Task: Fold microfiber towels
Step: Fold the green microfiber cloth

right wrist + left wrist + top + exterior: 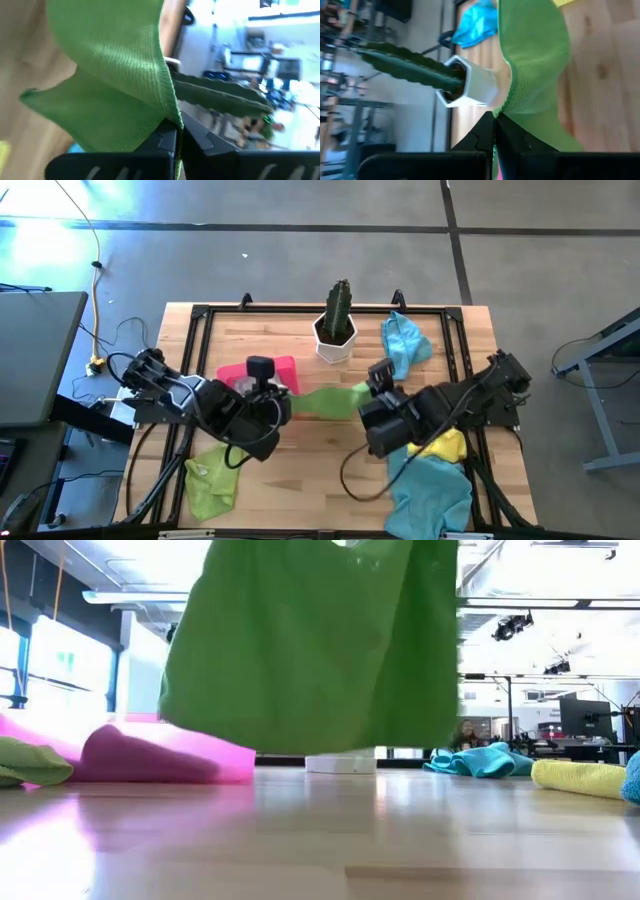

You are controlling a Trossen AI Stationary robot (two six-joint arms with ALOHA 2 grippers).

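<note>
A lime green microfiber towel [325,400] hangs stretched between my two grippers over the middle of the table. In the low view the towel [310,640] hangs as a sheet, its lower edge clear of the tabletop. My left gripper [290,402] is shut on the towel's left end. My right gripper [362,395] is shut on its right end. Both grippers stand above the table, in front of the cactus pot [337,340]. My left gripper [495,131] pinches the towel's upper edge at its left end [512,100] between its two fingers. The towel hangs below, clear of the table. One layer or several, I cannot tell. My right gripper [179,137] pinches the towel's upper edge at its right end [167,107] between its two fingers. The cloth runs from the fingers toward my left gripper and hangs down, clear of the table.
A pink tray [262,370] lies behind my left gripper. A cactus in a white pot stands at the far middle. A light blue towel [403,345] lies at the far right; yellow [447,446] and blue [430,492] towels at the near right; a green one [210,475] at the near left.
</note>
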